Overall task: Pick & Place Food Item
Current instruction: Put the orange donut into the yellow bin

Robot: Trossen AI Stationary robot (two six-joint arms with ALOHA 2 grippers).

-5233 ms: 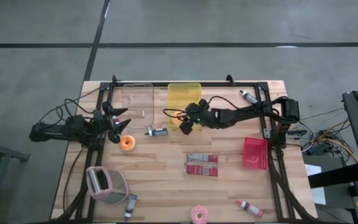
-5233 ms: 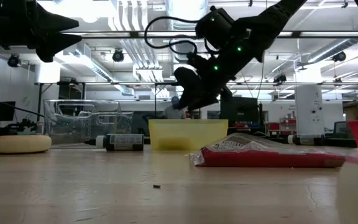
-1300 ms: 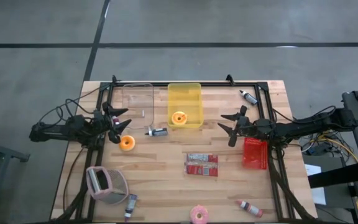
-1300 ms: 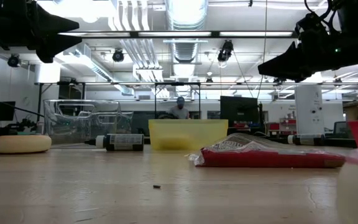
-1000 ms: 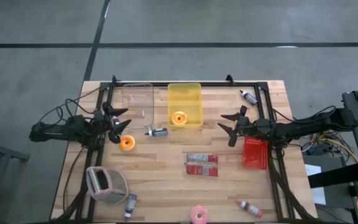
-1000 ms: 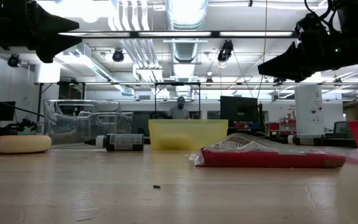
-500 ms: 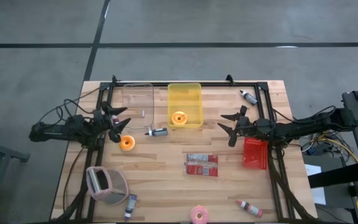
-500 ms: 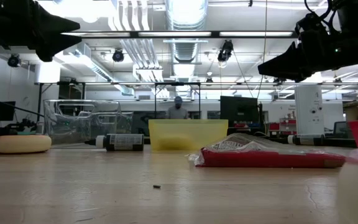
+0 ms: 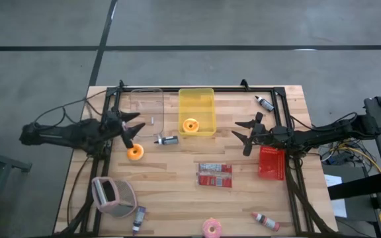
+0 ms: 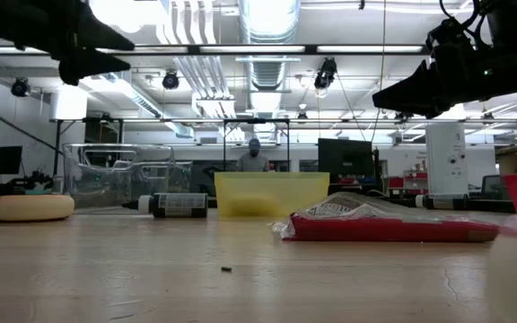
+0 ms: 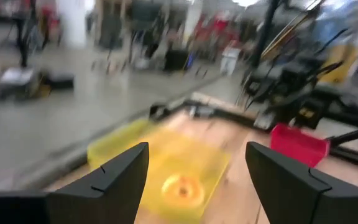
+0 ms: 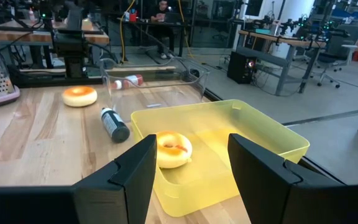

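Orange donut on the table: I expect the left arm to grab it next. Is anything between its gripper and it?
Nothing visible. The open left gripper hangs just beside and above the orange donut, with only bare table around it.

Orange doughnut (image 9: 190, 125) lying flat inside yellow bin (image 9: 196, 96)

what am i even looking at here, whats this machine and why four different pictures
It is a robot with two dark arms at a wooden table. One picture looks straight down, one looks level across the tabletop, and two come from cameras on the arms' wrists. The left gripper hangs open above an orange donut; the right gripper is open and holds nothing. Another donut lies in the yellow bin. A clear container, a red snack packet and small bottles also lie there.
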